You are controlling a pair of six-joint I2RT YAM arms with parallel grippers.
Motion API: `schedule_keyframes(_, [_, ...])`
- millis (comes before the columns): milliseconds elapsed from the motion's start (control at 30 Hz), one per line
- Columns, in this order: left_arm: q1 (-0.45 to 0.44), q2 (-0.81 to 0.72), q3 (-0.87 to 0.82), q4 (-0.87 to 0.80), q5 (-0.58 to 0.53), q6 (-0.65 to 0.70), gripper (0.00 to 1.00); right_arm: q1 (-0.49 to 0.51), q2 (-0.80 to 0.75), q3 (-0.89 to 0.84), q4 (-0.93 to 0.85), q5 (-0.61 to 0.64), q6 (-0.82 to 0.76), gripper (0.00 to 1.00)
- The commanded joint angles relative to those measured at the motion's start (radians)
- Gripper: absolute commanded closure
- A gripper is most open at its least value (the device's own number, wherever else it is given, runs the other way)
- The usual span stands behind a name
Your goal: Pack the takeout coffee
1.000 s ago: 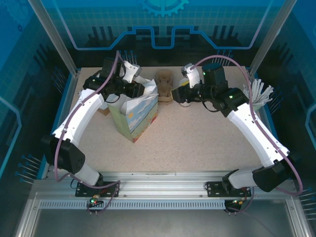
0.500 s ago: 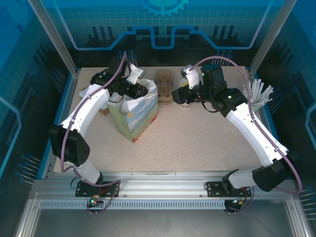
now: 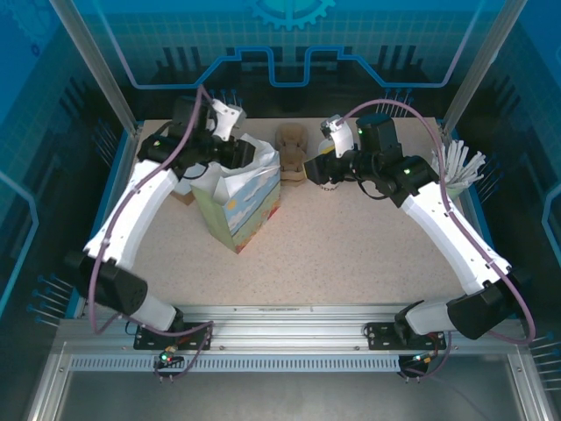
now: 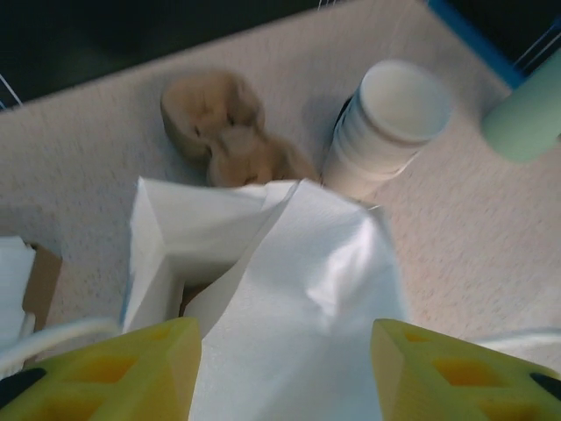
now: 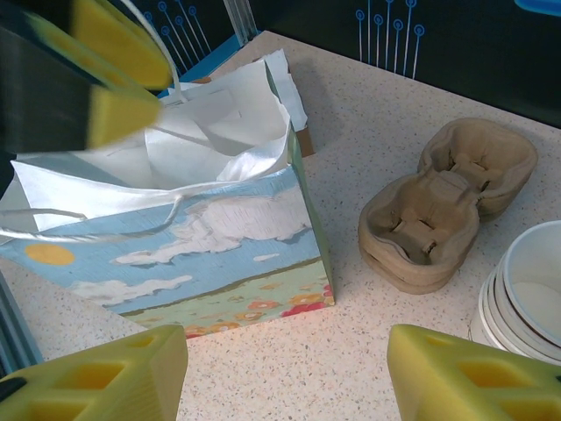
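I am the pair of arms at the near edge of the desk (image 3: 351, 254), and both of my tools are at work toward 12 o'clock.

My left end effector (image 4: 282, 333) hangs over the open mouth of the paper bag (image 3: 245, 206), which stands upright at about 10 o'clock on the desk. Its yellow fingers (image 4: 140, 368) stand wide apart with the bag's white inner paper below and between them. I see nothing pinched.

Deep in that mouth, between the white folds, a small brown patch (image 4: 195, 296) shows. I cannot tell whether that is the takeout coffee.

My right end effector (image 5: 287, 344) hovers over bare desk with its fingers spread wide, gripping nothing. In its wrist view the bag's painted side of sky, clouds and flowers sits at 9 o'clock. The moulded pulp cup carrier (image 5: 438, 210) is at 1 o'clock and lies flat on the desk. The stack of white cups (image 5: 526, 298) stands at 3 o'clock, just beside the carrier.

From above, the carrier lies at 1 o'clock from the bag and the cup stack between 2 and 3 o'clock. A green cup of white stirrers (image 3: 458, 167) stands at the desk's right edge, well apart from the bag.
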Motion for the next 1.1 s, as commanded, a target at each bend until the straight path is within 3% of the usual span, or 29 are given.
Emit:
schedule_keyframes(0, [-0.007, -0.086, -0.024, 0.035, -0.012, -0.041, 0.45, -0.01, -0.004, -0.006, 0.014, -0.019, 0.011, 0.37])
schedule_keyframes(133, [-0.007, -0.161, -0.065, -0.055, -0.076, -0.061, 0.44, -0.011, -0.007, -0.01, 0.015, -0.016, 0.009, 0.37])
schedule_keyframes(433, [-0.011, -0.213, -0.192, -0.12, -0.036, -0.047, 0.43, -0.008, -0.001, -0.01, 0.02, -0.034, 0.016, 0.37])
schedule_keyframes(667, [-0.011, -0.156, -0.237, -0.09, -0.142, -0.062, 0.77, -0.009, -0.014, -0.006, 0.01, -0.027, 0.011, 0.37])
schedule_keyframes(767, [-0.01, -0.144, -0.272, -0.072, -0.138, -0.074, 0.84, -0.009, -0.017, -0.004, 0.003, -0.023, 0.007, 0.37])
schedule_keyframes(933, [-0.011, -0.122, -0.303, -0.067, -0.165, -0.102, 0.85, -0.009, -0.016, -0.003, -0.001, -0.027, 0.007, 0.37])
schedule_keyframes(1067, [-0.011, -0.156, -0.28, -0.043, -0.172, -0.121, 0.74, -0.009, -0.015, 0.002, -0.003, -0.025, 0.007, 0.37])
